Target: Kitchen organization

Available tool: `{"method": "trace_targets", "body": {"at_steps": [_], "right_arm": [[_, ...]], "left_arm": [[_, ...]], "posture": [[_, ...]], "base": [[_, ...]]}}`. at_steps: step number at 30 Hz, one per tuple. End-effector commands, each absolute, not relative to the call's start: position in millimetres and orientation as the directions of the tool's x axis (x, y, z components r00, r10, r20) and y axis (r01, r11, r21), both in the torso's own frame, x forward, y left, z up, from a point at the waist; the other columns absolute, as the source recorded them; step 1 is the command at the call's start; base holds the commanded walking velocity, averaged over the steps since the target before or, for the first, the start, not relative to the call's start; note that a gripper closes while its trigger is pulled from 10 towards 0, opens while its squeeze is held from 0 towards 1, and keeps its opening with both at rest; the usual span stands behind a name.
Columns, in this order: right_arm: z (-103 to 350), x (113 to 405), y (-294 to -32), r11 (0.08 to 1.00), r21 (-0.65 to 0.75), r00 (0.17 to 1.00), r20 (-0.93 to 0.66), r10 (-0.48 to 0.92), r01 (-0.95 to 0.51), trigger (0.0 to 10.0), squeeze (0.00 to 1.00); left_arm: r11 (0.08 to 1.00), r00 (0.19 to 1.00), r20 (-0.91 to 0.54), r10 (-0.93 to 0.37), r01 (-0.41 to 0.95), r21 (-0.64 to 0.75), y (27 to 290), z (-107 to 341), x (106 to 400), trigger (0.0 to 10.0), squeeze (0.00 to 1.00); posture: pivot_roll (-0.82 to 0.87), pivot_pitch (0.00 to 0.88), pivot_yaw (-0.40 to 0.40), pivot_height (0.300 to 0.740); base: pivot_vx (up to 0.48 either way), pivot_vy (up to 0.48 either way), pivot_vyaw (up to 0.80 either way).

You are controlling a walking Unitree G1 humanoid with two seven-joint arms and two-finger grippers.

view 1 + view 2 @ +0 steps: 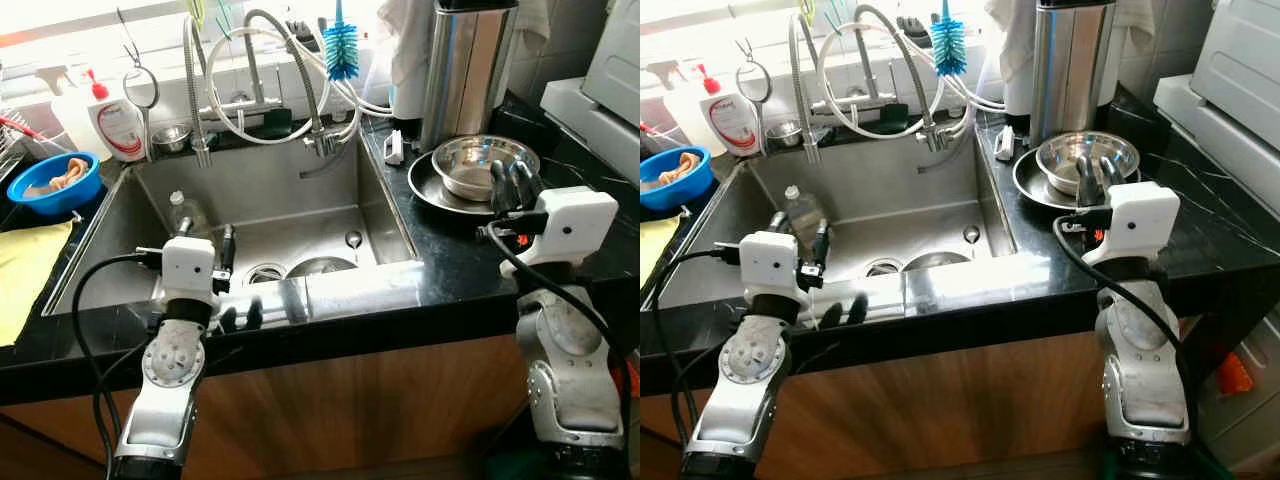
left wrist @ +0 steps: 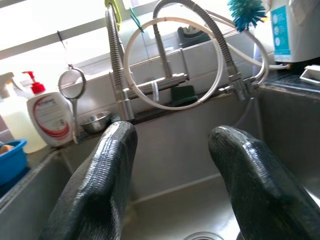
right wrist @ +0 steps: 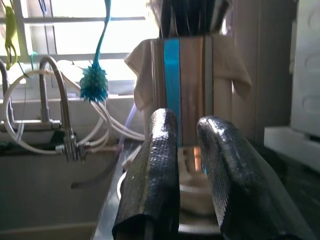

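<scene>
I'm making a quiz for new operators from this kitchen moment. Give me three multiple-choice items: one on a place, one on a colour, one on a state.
1. Where does the steel bowl sit?
A. in the sink
B. on a plate on the counter right of the sink
C. on the floor

2. What colour is the bowl left of the sink?
A. blue
B. red
C. white

3. How are the left gripper fingers?
A. shut on a sponge
B. holding a cup
C. open, holding nothing

Answers: 1 B, the bowl rests on a plate on the black counter. 2 A, its rim is plainly blue. 3 C, the left wrist view shows a clear gap between the fingers.
</scene>
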State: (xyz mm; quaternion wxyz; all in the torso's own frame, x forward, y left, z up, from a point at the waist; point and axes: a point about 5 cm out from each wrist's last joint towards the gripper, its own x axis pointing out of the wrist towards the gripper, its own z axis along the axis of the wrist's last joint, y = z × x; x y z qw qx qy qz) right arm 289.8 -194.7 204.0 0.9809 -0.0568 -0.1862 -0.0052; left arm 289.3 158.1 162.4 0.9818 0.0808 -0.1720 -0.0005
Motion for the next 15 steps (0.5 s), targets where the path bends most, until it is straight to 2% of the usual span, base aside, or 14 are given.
{"method": "trace_targets", "body": {"at_steps": [1, 5, 8, 12, 15], "right_arm": [[205.3, 287.7, -189.1, 0.995, -0.102, 0.929, 0.37, 0.017, 0.022, 10.0, 0.0], [207.0, 289.4, -186.5, 0.994, -0.109, 0.927, 0.375, 0.022, 0.021, 10.0, 0.0], [210.2, 289.9, -186.0, 0.992, -0.126, 0.921, 0.389, 0.022, 0.029, 10.0, 0.0], [212.8, 291.5, -185.5, 0.991, -0.128, 0.919, 0.395, 0.024, 0.029, 10.0, 0.0], [214.7, 292.7, -187.4, 0.992, -0.118, 0.919, 0.394, 0.013, 0.037, 10.0, 0.0]], "left_arm": [[0.99, 0.941, 0.336, -0.027, -0.022, 0.142, 161.3, 160.0, 289.1, 10.0, 0.0], [0.989, 0.94, 0.339, -0.026, -0.025, 0.143, 161.5, 161.2, 290.6, 10.0, 0.0], [0.989, 0.94, 0.339, -0.028, -0.023, 0.145, 162.0, 161.8, 291.4, 10.0, 0.0], [0.989, 0.939, 0.341, -0.036, -0.015, 0.147, 162.2, 163.3, 292.2, 10.0, 0.0], [0.99, 0.939, 0.341, -0.032, -0.018, 0.143, 162.1, 163.4, 292.5, 10.0, 0.0]], "posture": [[-0.24, 0.0, 0.142, 0.74], [-0.25, 0.0, 0.142, 0.74], [-0.25, 0.0, 0.142, 0.74], [-0.25, 0.0, 0.142, 0.74], [-0.24, 0.0, 0.139, 0.74]], "base": [[0.0, 0.0, 0.0], [0.0, 0.0, 0.0], [0.0, 0.0, 0.44], [0.319, 0.0, 0.63], [0.33, 0.0, 0.0]]}}
